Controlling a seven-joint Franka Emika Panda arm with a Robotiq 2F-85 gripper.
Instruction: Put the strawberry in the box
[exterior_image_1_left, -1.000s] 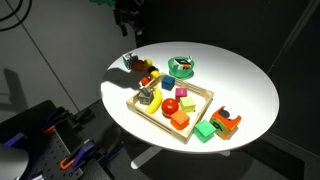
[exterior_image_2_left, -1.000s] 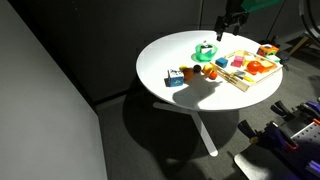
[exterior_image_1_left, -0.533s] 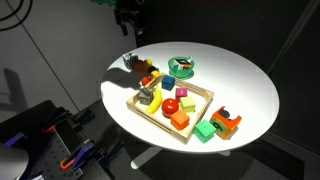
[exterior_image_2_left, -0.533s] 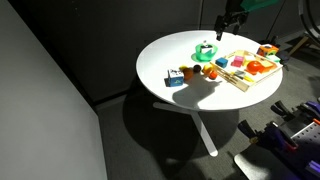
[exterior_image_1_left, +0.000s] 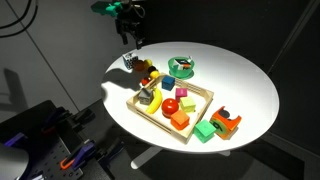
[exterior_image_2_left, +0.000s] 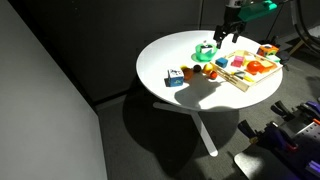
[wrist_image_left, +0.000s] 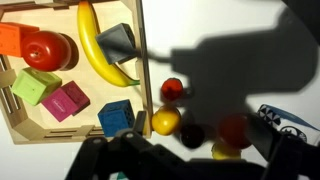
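Note:
The strawberry (wrist_image_left: 172, 90) is, as far as I can tell, the small red toy on the white table just outside the box wall. It lies in a cluster with two yellow toys, a dark one and a larger red one (wrist_image_left: 235, 130) in shadow. The cluster shows in both exterior views (exterior_image_1_left: 150, 74) (exterior_image_2_left: 205, 71). The box (wrist_image_left: 145, 55) is a shallow light-wood tray holding a banana, a red fruit and coloured blocks; it shows in both exterior views (exterior_image_1_left: 200, 112) (exterior_image_2_left: 228, 81). My gripper (wrist_image_left: 210, 148) (exterior_image_1_left: 130, 36) (exterior_image_2_left: 229, 30) hangs open and empty above the cluster.
A round green bowl (exterior_image_1_left: 182, 66) (exterior_image_2_left: 205, 50) stands beyond the box. A blue-and-white object (exterior_image_1_left: 130, 62) (wrist_image_left: 288, 120) sits by the cluster near the table edge. An orange toy (exterior_image_1_left: 226, 121) and a green block (exterior_image_1_left: 205, 132) lie past the box.
My gripper has come down towards the table and the toy cluster. Nothing on the table has moved.

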